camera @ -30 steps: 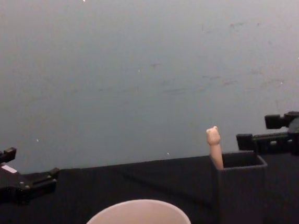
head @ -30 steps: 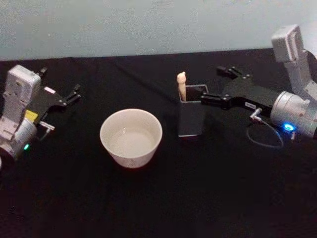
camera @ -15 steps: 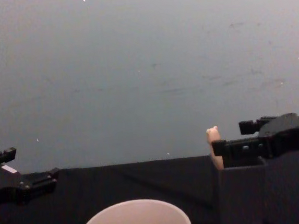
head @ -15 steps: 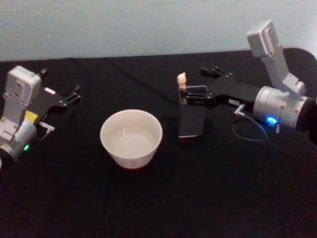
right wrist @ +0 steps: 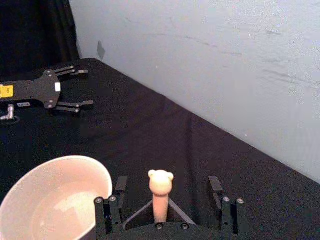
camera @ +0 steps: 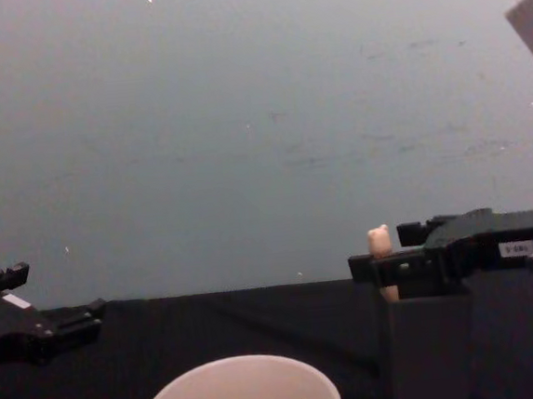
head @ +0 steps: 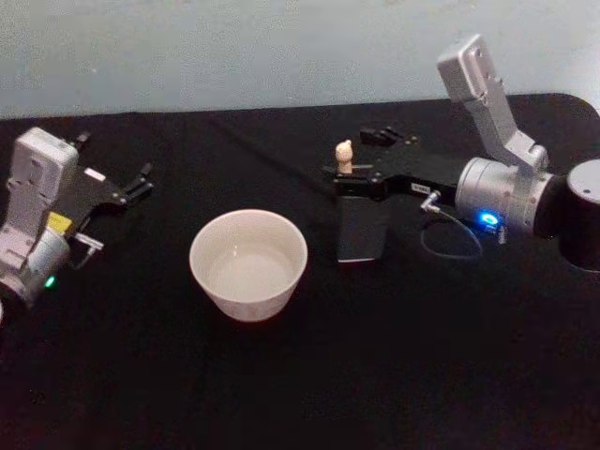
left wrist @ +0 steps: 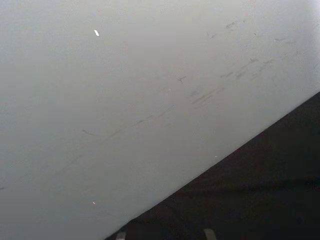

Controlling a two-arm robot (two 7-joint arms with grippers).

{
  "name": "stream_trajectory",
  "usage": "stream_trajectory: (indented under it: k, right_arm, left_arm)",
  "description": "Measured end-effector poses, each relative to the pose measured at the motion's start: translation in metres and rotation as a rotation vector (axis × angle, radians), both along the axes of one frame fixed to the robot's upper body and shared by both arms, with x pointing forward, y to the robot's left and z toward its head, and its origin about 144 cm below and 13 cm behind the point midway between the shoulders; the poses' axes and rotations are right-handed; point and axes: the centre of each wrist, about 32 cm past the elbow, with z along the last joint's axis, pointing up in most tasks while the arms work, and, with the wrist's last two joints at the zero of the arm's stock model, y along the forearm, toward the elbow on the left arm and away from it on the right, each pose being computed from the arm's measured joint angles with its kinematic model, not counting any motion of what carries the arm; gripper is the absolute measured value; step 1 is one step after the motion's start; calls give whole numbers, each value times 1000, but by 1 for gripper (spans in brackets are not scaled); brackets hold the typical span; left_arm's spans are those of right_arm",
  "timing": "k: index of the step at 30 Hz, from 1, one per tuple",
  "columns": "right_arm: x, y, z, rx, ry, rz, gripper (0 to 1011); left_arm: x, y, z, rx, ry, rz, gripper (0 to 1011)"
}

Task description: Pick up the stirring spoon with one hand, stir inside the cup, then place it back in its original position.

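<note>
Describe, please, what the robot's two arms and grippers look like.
The right gripper is black with two flat fingers, a white label, a silver wrist with a blue light, a thin looped cable and a pale grey boxy module. The left gripper is black, with white and yellow labels and a green light.

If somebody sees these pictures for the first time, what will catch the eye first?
Most striking is the pale animal-head knob of the stirring spoon, standing in the dark holder right of centre. The right gripper is level with it, its open jaws on either side and apart from it. Next comes the pale cup at mid-table; the left gripper rests far left.
</note>
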Motion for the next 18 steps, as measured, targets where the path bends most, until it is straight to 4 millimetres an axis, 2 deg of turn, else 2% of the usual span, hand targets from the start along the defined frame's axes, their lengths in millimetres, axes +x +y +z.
stream_trajectory:
  k: [18]
  right_arm:
    - [5, 5, -4, 1, 21, 3, 1000]
  left_arm:
    - [0, 0, 0, 0, 0, 0, 1001]
